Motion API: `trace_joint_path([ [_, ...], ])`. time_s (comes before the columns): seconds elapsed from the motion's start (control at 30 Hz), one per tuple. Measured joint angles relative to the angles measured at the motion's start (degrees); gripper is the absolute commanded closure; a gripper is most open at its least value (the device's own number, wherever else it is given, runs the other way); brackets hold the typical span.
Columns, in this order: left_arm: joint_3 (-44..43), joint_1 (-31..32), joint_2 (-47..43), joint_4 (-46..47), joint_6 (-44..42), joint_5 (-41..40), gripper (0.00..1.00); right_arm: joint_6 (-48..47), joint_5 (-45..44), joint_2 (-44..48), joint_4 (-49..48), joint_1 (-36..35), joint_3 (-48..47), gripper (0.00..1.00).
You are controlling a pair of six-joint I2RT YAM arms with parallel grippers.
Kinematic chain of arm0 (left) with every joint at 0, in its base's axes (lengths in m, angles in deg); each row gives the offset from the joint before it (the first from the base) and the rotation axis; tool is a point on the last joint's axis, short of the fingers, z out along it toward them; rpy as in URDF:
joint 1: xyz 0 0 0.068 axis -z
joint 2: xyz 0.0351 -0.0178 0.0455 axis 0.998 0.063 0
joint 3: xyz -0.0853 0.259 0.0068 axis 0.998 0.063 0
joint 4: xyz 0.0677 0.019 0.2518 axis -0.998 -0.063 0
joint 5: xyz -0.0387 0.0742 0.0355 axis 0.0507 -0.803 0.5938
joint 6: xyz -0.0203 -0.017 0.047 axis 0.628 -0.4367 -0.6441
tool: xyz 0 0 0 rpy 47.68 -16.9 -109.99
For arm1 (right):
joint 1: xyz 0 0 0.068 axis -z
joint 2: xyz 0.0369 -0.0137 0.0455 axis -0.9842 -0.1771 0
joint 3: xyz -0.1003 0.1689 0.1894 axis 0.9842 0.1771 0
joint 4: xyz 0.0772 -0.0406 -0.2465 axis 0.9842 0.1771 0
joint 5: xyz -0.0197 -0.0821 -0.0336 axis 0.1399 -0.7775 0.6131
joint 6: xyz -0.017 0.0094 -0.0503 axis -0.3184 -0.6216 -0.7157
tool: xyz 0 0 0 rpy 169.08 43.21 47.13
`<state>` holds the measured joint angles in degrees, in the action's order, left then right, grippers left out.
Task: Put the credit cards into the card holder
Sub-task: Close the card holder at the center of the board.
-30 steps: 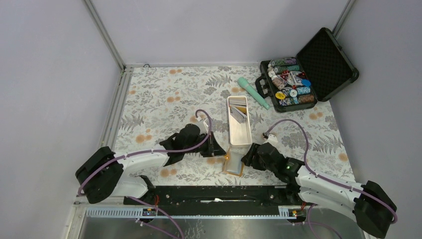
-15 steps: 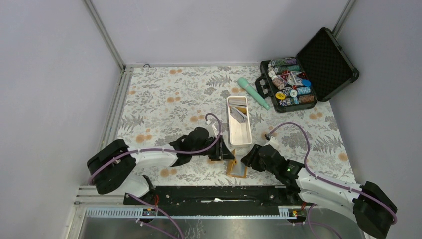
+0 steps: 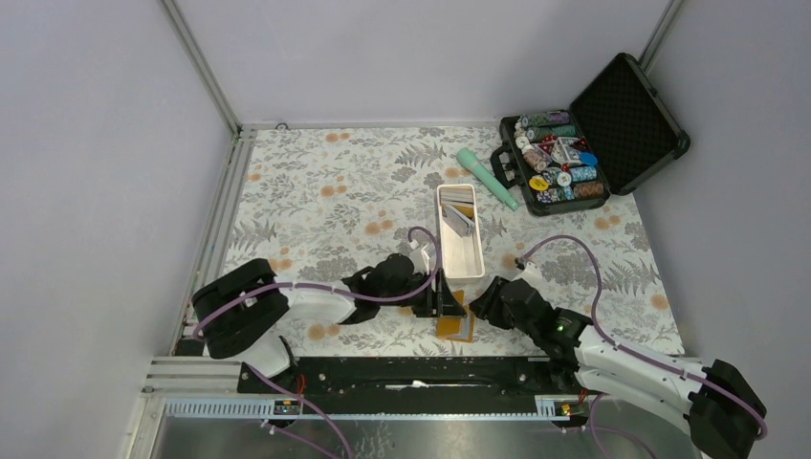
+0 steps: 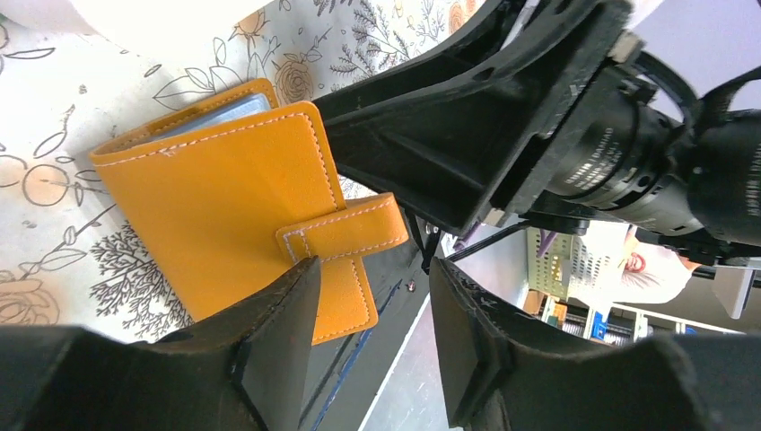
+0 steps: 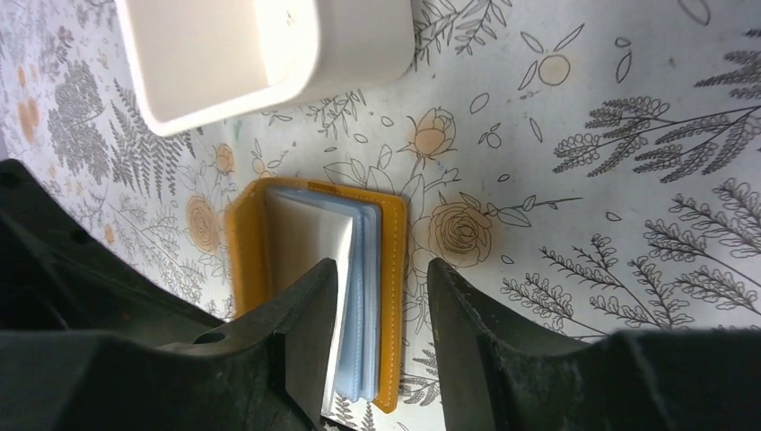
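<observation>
Presently the card holder (image 3: pixel 455 323) is found part-open at 6 o'clock of the tray (image 3: pixel 475 258), long axis 12-to-6. It is flanked by the left gripper (image 4: pixel 372 305) at 9 and the right gripper (image 5: pixel 381 314) at 3, both with jaws apart and nothing seen clamped. Cards (image 3: pixel 460 216) are left at 12, in the tray.

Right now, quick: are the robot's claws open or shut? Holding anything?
Left gripper: open, holding nothing.
Right gripper: open, straddling the holder, not clamped.
</observation>
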<state>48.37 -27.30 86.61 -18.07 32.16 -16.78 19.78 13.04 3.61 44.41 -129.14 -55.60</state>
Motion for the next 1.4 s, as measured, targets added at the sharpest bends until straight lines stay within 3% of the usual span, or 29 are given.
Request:
trace_joint_path([
  [0.57,0.37,1.03,6.16,4.98,1.70,-1.01,0.49,-0.81,-1.05,11.19,6.21,0.00,-0.96,0.41],
  [1.03,0.46,1.20,6.27,4.94,1.62,-1.44,0.49,-1.51,5.01,2.10,2.56,0.00,-1.44,0.49],
  [1.3,0.46,1.22,6.99,5.11,1.38,-1.60,0.49,-1.60,7.41,-2.21,-2.03,0.00,-1.42,0.67],
  [1.4,0.46,1.25,6.99,5.20,1.20,-1.81,0.49,-1.57,8.11,-3.34,-3.54,0.00,-1.38,0.83],
])
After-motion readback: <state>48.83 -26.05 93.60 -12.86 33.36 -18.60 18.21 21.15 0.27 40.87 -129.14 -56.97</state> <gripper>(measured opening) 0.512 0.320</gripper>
